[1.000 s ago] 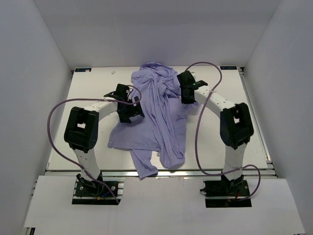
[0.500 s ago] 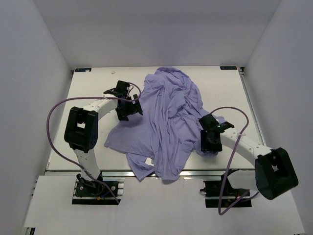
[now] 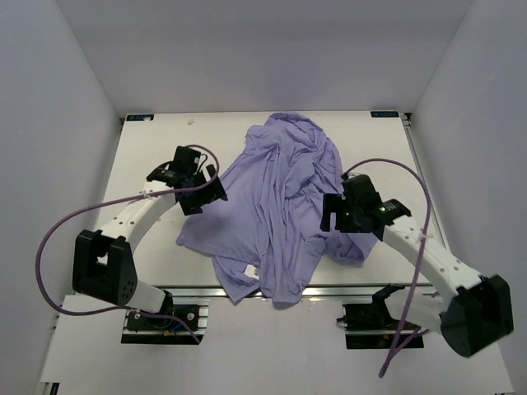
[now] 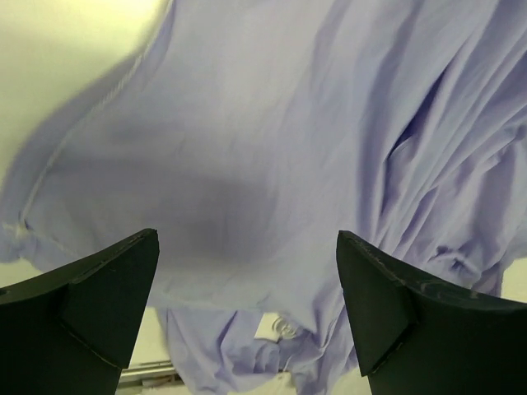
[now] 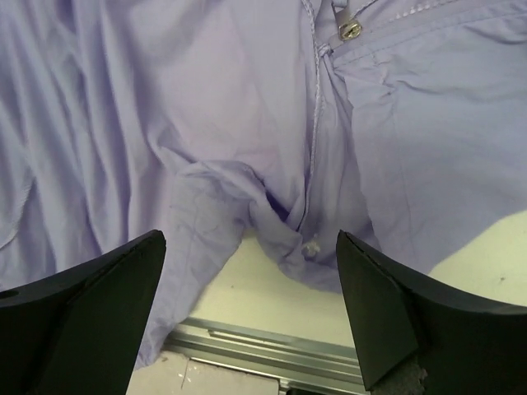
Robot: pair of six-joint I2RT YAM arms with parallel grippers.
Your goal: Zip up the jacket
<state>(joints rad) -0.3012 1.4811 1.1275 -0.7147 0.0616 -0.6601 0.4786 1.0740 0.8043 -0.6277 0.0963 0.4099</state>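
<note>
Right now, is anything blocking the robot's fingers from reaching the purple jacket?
No, nothing visible is in the way. The left fingers and the right fingers both stand open, pointing at the jacket. In each wrist view, nothing lies between the fingers and the purple fabric.

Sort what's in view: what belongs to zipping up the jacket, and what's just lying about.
For the job: crumpled lavender thin-fabric jacket; small silver metal fitting on its seam, likely the zipper pull; left pincer and right pincer, both open, holding nothing.
Just there: flat white table; purple cables looping off the arms.
</note>
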